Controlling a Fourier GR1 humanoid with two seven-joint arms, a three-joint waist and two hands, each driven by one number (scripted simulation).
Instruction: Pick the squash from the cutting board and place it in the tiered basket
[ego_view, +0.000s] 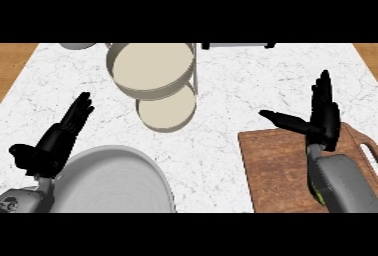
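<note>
Room for grasping is left: the right hand (322, 126) is held open and empty over the cutting board (277, 170); the left hand (49, 149) is rested open.

One tiered basket (151, 70) with two round tiers. To the basket's lower right, one wooden cutting board (280, 165) and perhaps one squash (318, 192), only a yellow-green sliver showing; to its lower left, one large grey plate (111, 180). Two black hands, left hand (46, 149) left of the basket and right hand (323, 126) right of it, plus two cut-off grey things beside the basket's top: one round thing (77, 46), one box (236, 45).
</note>
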